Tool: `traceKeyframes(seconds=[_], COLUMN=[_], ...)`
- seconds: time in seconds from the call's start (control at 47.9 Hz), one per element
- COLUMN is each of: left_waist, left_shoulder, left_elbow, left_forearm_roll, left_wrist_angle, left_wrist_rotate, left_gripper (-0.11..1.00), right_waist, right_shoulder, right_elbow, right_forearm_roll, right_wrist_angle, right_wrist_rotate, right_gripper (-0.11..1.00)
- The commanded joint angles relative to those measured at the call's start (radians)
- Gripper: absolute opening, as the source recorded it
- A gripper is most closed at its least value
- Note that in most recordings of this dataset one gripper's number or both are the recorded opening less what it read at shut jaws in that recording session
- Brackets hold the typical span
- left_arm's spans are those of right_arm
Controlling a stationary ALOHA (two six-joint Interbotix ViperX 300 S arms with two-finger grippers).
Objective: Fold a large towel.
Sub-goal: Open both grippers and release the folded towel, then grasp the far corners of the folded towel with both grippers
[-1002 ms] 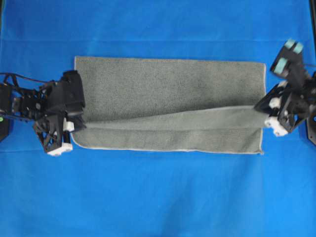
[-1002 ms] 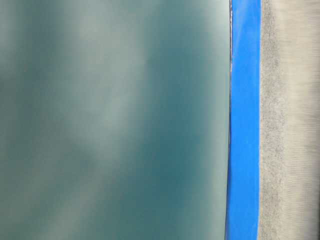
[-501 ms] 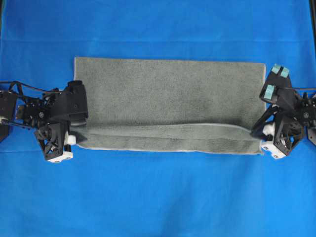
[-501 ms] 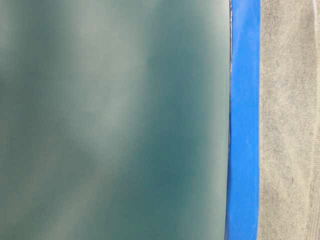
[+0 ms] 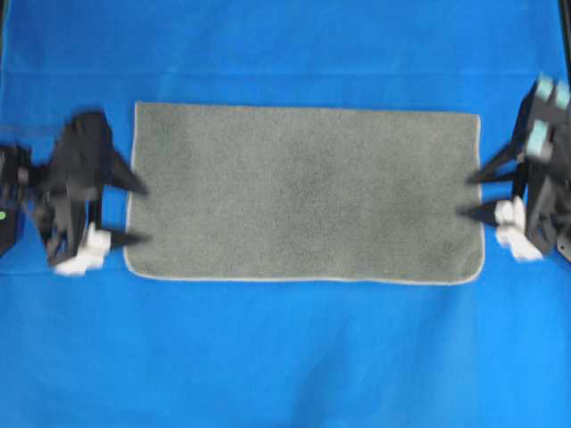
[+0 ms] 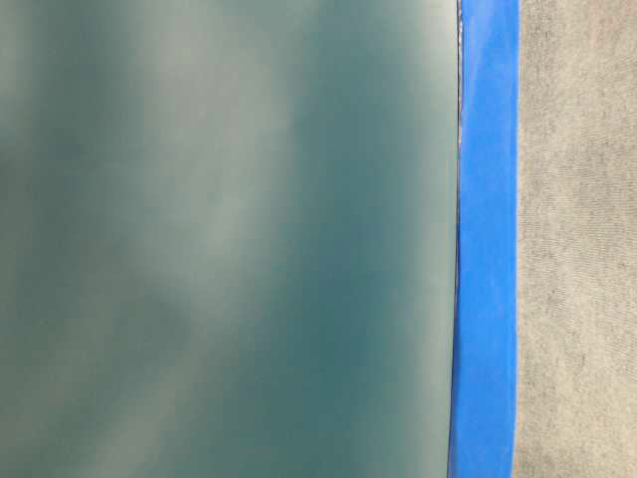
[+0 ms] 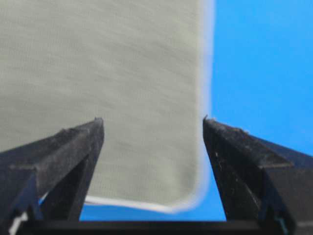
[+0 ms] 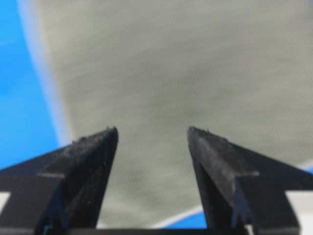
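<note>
Blue sheet (image 5: 285, 357) carries the towel (image 5: 303, 192) flat, long axis running between left gripper (image 5: 134, 212) and right gripper (image 5: 473, 194) (both gaping, empty).

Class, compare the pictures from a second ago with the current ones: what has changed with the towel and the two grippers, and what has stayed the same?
Both grippers let go: the left gripper and right gripper opened and backed off the towel's short ends. The raised front layer dropped flat, front edges now aligned. The towel's position on the blue sheet is unchanged.
</note>
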Motion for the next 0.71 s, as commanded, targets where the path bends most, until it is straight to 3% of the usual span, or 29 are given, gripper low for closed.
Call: traceKeyframes(seconds=[0.0,0.188,0.355,0.501,0.689], left_waist=[0.098,0.273,0.371,0.433,0.466], left_shoulder=[0.011,0.123,0.267,0.388,0.499], left_elbow=[-0.005,-0.005,-0.009,-0.014,-0.017], left_forearm_roll=[0.003,0.003,0.000,0.000,0.000], left_wrist_angle=[-0.031,-0.120,-0.215,-0.287,-0.350], left_wrist_rotate=[0.048,0.235,0.391,0.457,0.483], left_gripper=[0.77,0.77,0.77,0.77,0.77], right_waist=[-0.097,-0.295,-0.379,-0.446,-0.499], right_shoulder=[0.026,0.181,0.339,0.445,0.522], right_elbow=[-0.009,0.009,0.023,0.026,0.029], right_forearm_roll=[-0.069,-0.183,-0.216,-0.256,-0.285], right_wrist_angle=[0.012,-0.021,-0.135,-0.239,-0.324], right_wrist_rotate=[0.000,-0.006,-0.009,-0.011,-0.011], right_gripper=[0.62,0.62,0.61,0.61,0.61])
